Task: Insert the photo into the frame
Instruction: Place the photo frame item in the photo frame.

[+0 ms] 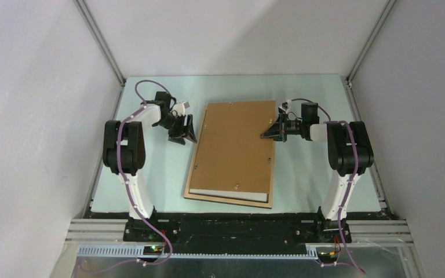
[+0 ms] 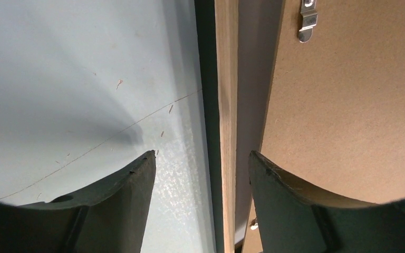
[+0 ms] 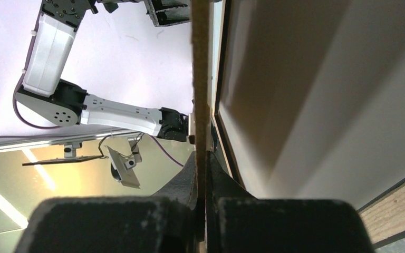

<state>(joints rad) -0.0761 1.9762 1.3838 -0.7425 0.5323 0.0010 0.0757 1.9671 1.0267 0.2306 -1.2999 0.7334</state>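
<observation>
Over the frame (image 2: pixel 227 105), right fingers (image 3: pixel 221 182) pinch the backing board (image 1: pixel 237 145); left fingers (image 2: pixel 126 184) stand apart, holding nothing.

Face down and slightly askew, the frame (image 2: pixel 227 105) lies flat with its light-wood back upward. The photo (image 1: pixel 232 195) rests inside it (plain white back up), seen only as a pale strip at the near end beyond the brown backing board (image 1: pixel 234 145).

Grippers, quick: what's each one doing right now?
Left gripper: open, holding nothing, frame edge between its fingers.
Right gripper: shut on the edge of the backing board.
</observation>
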